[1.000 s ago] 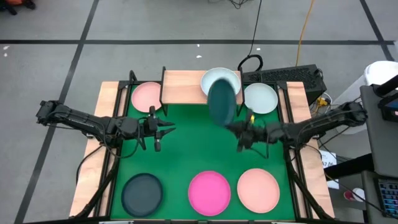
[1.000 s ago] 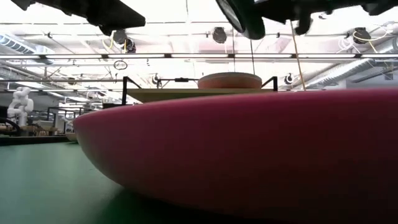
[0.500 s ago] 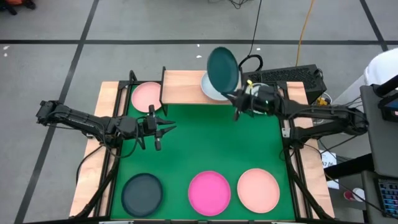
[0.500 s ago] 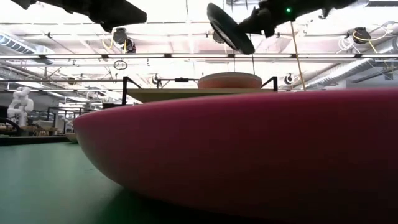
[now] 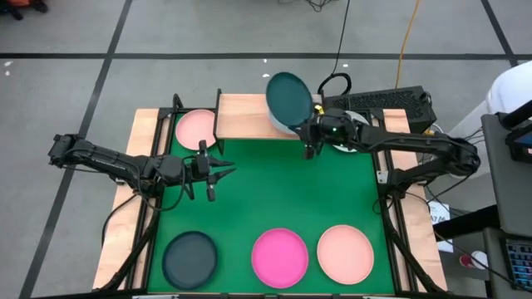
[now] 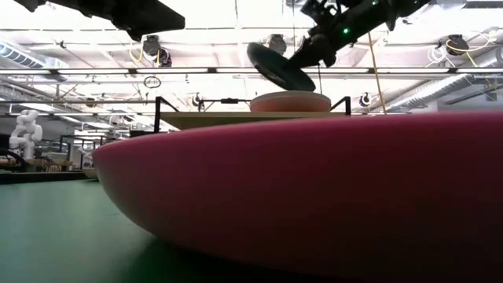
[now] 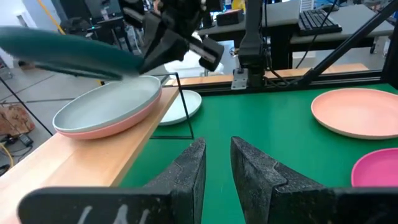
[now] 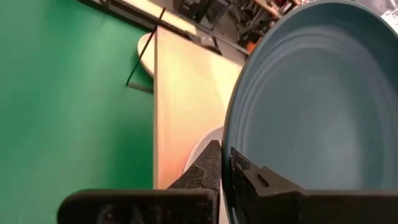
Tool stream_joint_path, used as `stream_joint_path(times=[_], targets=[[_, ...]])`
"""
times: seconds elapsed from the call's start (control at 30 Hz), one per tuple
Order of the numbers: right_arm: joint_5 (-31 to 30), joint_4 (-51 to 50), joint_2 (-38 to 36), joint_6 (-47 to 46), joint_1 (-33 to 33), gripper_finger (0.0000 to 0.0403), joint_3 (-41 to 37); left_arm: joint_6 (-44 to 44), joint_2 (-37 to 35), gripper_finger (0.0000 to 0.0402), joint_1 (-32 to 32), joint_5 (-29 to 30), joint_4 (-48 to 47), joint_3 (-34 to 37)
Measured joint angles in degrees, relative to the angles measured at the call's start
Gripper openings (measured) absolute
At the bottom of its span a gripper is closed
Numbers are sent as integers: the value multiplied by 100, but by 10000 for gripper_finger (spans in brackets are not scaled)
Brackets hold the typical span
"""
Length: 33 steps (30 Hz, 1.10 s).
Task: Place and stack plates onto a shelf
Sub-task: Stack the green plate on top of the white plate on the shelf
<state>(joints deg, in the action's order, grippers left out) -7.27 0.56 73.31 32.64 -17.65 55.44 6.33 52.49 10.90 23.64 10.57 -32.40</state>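
A round matte dark grey-teal plate (image 5: pixel 289 96) is clamped at its rim by the right gripper (image 5: pixel 311 133). It is held tilted just above the pale mint plate on a pink plate (image 7: pixel 107 116) on the small light-wood shelf (image 5: pixel 243 116). The left gripper (image 5: pixel 218 172), jaws parted and empty, is kept well apart over the green mat (image 5: pixel 266 191).

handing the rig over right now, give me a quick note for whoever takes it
Right gripper: shut on the dark teal plate, holding it tilted in the air above the stack on the shelf.
Left gripper: open, holding nothing, over the mat's left side.
Done: a pale mint plate sits on a pink plate at the shelf's right end.
Left: lower and release the teal plate. Off the shelf are a light pink plate beside its left end, a whitish plate past its right end, and near the front a dark plate, magenta plate and peach plate.
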Motion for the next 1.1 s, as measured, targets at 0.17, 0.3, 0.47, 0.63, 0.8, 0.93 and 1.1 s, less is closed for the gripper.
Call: stream_joint_path(times=[0.17, 0.3, 0.47, 0.63, 0.8, 0.93, 1.1], targets=[[-9, -104, 213, -6, 0, 4, 0, -3, 0, 81, 0, 0, -4, 0], [-196, -104, 232, -54, 2, 5, 0, -4, 0, 81, 0, -3, -6, 0], [-507, -241, 234, -146, -4, 5, 0, -19, 0, 81, 0, -3, -9, 0], [-468, -594, 235, -216, -26, 6, 0, -24, 0, 81, 0, -3, -9, 0], [-490, -764, 232, -209, -28, 12, 0, -44, 0, 81, 0, -4, -9, 0], [-530, -757, 232, -198, -28, 45, 0, -44, 0, 81, 0, -5, -9, 0], [-665, -750, 218, -193, -28, 100, 0, -58, 0, 81, 0, -5, -8, 0]])
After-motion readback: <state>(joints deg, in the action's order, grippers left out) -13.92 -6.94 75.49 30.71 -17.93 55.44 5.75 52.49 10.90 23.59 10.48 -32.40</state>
